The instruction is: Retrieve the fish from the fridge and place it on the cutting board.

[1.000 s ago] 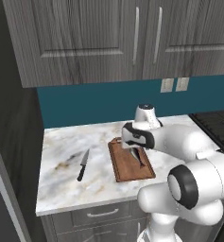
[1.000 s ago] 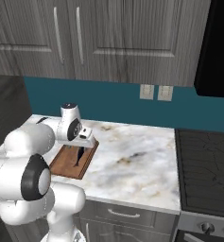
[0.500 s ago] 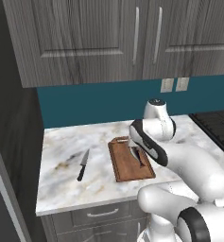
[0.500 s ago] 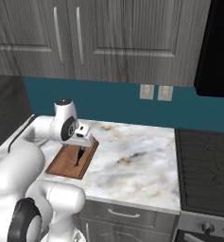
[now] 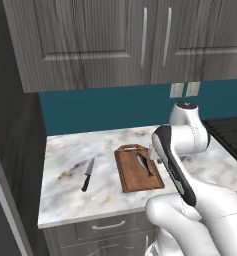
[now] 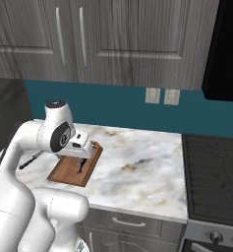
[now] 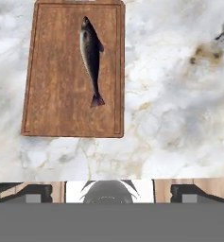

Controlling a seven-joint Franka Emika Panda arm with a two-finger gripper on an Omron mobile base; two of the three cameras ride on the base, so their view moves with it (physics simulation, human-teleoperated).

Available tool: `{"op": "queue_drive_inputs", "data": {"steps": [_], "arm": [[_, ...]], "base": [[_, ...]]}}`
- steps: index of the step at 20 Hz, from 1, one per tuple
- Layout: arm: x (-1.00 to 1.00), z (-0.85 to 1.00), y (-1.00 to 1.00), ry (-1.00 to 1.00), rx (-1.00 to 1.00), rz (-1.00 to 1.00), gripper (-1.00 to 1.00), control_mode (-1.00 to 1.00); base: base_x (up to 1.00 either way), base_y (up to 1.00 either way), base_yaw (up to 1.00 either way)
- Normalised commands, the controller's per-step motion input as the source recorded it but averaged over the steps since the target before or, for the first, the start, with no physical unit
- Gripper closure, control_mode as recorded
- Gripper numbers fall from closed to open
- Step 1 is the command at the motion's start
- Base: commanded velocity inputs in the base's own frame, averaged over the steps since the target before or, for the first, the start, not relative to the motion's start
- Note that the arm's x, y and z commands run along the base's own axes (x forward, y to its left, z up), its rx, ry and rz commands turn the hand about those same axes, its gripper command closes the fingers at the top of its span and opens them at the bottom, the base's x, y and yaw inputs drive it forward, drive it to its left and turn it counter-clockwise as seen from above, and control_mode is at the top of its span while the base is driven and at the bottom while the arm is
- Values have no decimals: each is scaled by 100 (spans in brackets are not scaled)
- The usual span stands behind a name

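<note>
The fish (image 7: 91, 56), slender and dark grey-silver, lies lengthwise on the right half of the reddish-brown cutting board (image 7: 56, 94), and nothing touches it. From the left base view the fish (image 5: 144, 164) rests on the cutting board (image 5: 132, 175) just left of my arm. My gripper (image 7: 111, 190) is open and empty, raised above the marble counter beside the board's near edge, its fingertips (image 7: 35, 193) spread wide. In the right base view the gripper (image 6: 81, 165) hangs over the cutting board (image 6: 64, 172). A light-grey upright edge (image 5: 2, 200) at far left could be the fridge; I cannot tell.
A black-handled knife (image 5: 87, 175) lies on the counter left of the board. A dark cooktop (image 6: 211, 177) borders the counter on the right. Wall outlets (image 6: 162, 96) sit on the teal backsplash, under dark wood-grain cabinets (image 5: 140, 40).
The arm has lifted and pulled back from low over the board, staying open. The fish stays lying on the board.
</note>
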Motion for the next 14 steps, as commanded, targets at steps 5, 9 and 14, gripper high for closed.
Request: {"op": "queue_drive_inputs", "data": {"steps": [5, 9, 14], "arm": [[-99, 40, -4, 0, 0, 0, -100, -100], [-87, 55, 0, 0, 0, 0, -100, -100], [-63, 58, 0, 0, 0, 0, -100, -100]], "base": [[0, 0, 0], [0, 0, 0], [0, 0, 0]]}}
